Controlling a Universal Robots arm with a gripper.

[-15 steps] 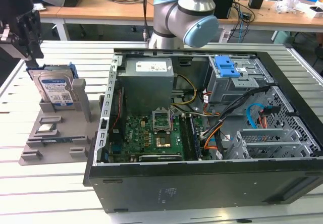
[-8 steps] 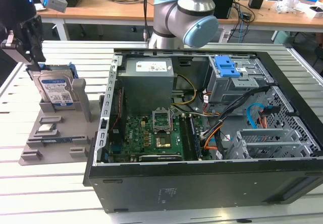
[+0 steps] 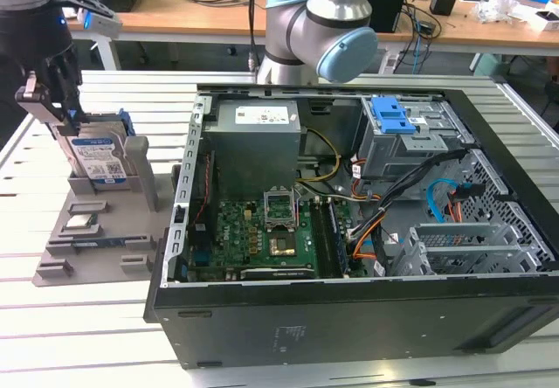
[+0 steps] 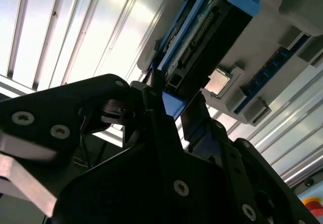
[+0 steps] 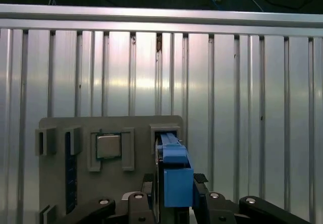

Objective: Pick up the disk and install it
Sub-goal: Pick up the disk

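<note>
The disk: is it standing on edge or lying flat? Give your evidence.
Standing on edge: in the exterior view the disk stands upright in a slot of the grey holder, label face showing.

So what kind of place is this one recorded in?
Probably a robotics lab or workshop bench for computer assembly: an open black desktop computer case lies on a slatted aluminium table, a grey plastic parts holder stands beside it, and wooden desks strewn with cables run behind.
</note>
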